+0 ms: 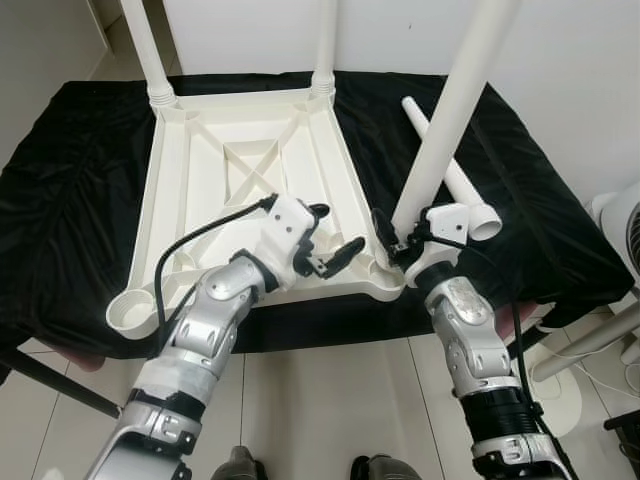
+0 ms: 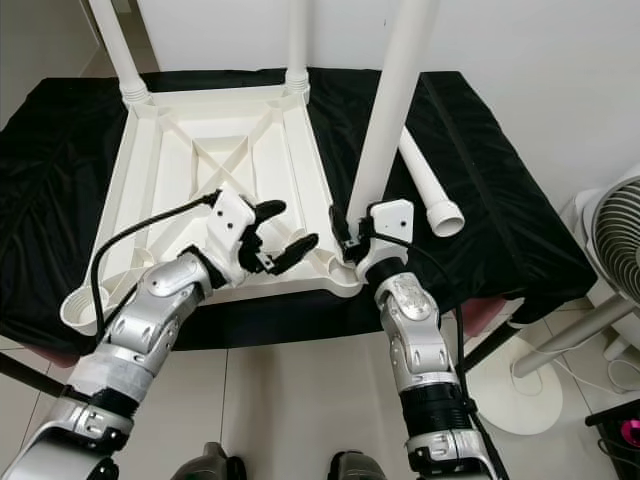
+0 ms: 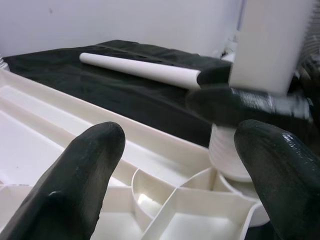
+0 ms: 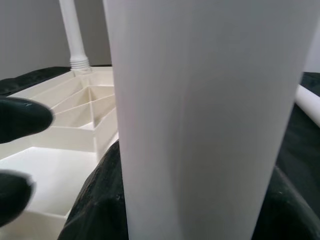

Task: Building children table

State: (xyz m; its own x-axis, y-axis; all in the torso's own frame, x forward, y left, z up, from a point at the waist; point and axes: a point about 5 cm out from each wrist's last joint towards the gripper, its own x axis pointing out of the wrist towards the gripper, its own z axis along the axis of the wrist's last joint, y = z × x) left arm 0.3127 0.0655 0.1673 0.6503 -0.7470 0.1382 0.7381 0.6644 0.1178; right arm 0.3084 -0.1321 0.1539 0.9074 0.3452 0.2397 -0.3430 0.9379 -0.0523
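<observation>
While gripped, table leg (image 1: pixel 450 120) upright, top tilted rightward.

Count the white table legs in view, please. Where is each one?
4. Two stand in the far corner sockets, one is held upright by the right gripper at the near corner, one lies on the black cloth.

Both head views are bright and evenly lit from overhead, sharp across the scene, with soft sheen on the floor tiles (image 1: pixel 330 400) and straight lines bowing slightly toward the frame edges. The black cloth (image 1: pixel 520 200) swallows detail in near-uniform darkness. In the wrist views, the nearest black fingers (image 3: pixel 80 180) and white leg (image 4: pixel 200 120) are soft and out of focus.
</observation>
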